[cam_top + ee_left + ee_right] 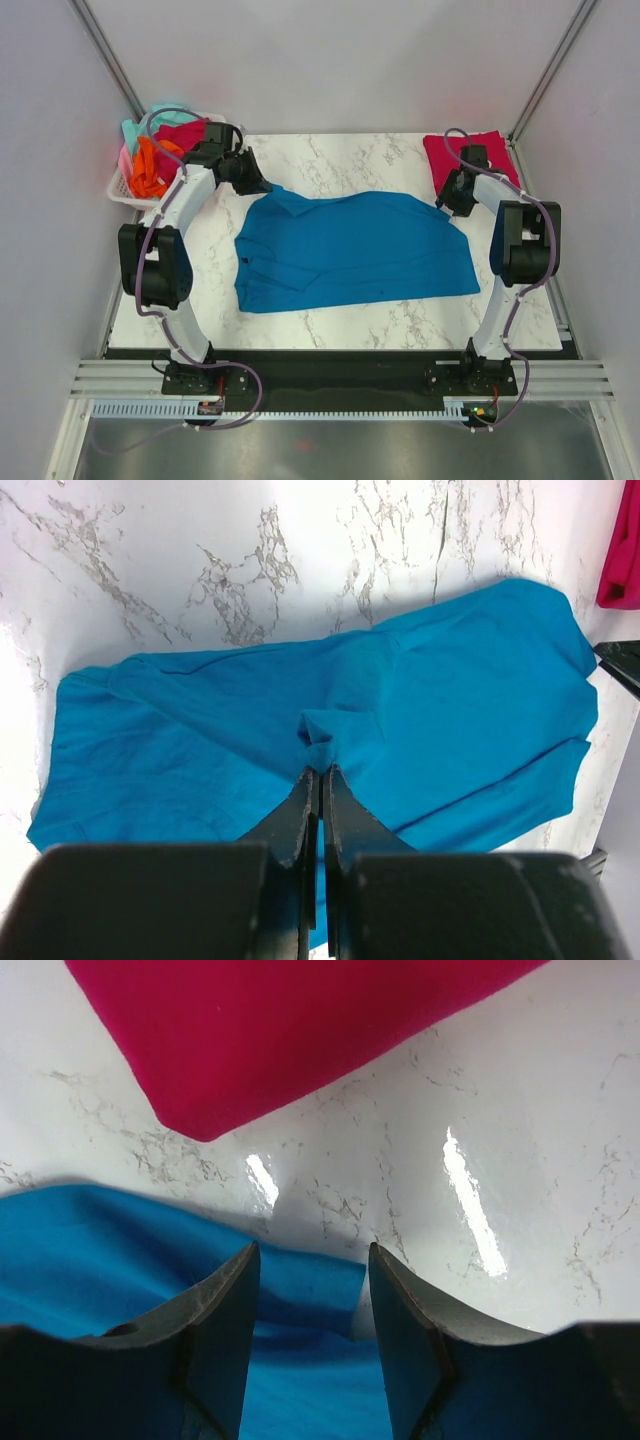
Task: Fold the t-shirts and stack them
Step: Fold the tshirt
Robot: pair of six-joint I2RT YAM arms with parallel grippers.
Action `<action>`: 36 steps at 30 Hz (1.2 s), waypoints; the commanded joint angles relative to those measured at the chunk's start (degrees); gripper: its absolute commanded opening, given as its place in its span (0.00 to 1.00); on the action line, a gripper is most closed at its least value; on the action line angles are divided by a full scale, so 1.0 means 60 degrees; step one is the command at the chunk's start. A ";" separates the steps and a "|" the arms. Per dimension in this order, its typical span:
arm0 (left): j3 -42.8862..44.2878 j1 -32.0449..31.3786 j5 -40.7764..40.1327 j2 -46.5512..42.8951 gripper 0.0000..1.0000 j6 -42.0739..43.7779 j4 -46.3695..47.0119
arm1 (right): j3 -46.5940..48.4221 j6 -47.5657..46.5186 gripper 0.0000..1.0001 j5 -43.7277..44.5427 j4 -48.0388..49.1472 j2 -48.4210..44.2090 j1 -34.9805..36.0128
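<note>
Teal shirt [350, 250] lies spread across the table [330, 160], a fold at its far-left edge pinched in the closed left gripper [320, 775] while the right gripper [312, 1255] gapes over the far-right corner, so lifting now could drag it lopsided or slip that thin pinch.

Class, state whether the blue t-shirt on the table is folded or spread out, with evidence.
Spread out: the blue t-shirt lies wide across the table, with the left claw pinching a small bunch at its edge.
</note>
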 commanded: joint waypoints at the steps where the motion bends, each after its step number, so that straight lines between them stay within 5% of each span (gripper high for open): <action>1: 0.0045 -0.0012 0.0367 -0.0228 0.04 0.0319 0.0110 | -0.0061 0.0067 0.55 0.0217 0.0246 0.0180 -0.0016; 11: 0.0045 0.0002 0.0338 -0.0228 0.03 0.0319 0.0124 | -0.0544 0.0302 0.48 0.0085 0.0670 0.0210 -0.0016; 15: 0.0030 0.0017 0.0279 -0.0199 0.03 0.0334 0.0124 | -0.0691 0.0389 0.30 -0.0076 0.0846 0.0254 -0.0016; 19: 0.0030 0.0032 0.0294 -0.0169 0.02 0.0334 0.0124 | -0.0750 0.0375 0.00 -0.0149 0.0934 0.0181 -0.0001; 36: 0.0030 0.0149 0.0235 -0.0111 0.02 0.0334 0.0124 | 0.0642 0.0390 0.00 0.0290 0.0920 -0.0844 -0.0089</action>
